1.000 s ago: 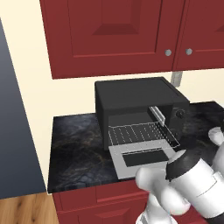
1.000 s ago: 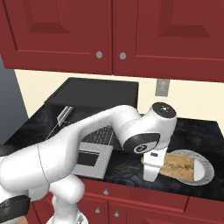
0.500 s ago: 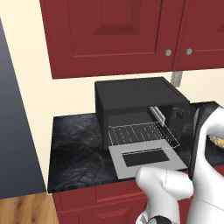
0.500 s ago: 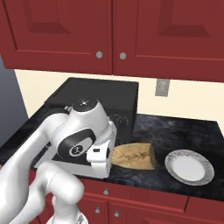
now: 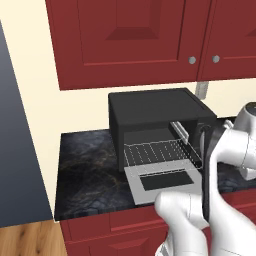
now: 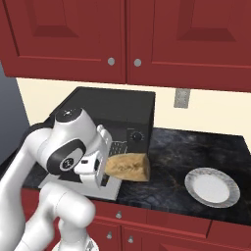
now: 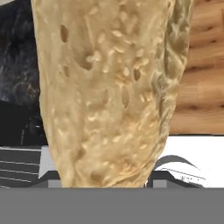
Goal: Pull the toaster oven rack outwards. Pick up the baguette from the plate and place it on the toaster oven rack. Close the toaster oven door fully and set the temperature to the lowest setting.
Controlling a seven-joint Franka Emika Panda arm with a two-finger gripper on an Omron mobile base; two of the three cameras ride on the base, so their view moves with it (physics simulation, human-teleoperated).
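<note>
The baguette (image 6: 128,165) hangs in the air in front of the toaster oven (image 6: 117,110), just below its knob panel, with my gripper (image 6: 108,169) shut on its left end. In the hand view the baguette (image 7: 109,87) covers most of the picture, and the gripper (image 7: 105,179) clamps its near end. The toaster oven door (image 5: 162,181) lies folded down flat. The toaster oven rack (image 5: 160,151) is pulled out over it from the toaster oven (image 5: 155,112). The plate (image 6: 212,187) sits bare on the counter at the right.
Red cabinets (image 6: 122,34) hang low above the oven. A wall outlet (image 6: 182,98) sits behind the dark marble counter (image 6: 186,152). The counter (image 5: 85,170) ends at the left beside a dark wall panel. My own arm (image 5: 220,165) stands right of the oven.
The arm has swung left from the plate to the oven's front, carrying the baguette with it. The plate is left bare.
</note>
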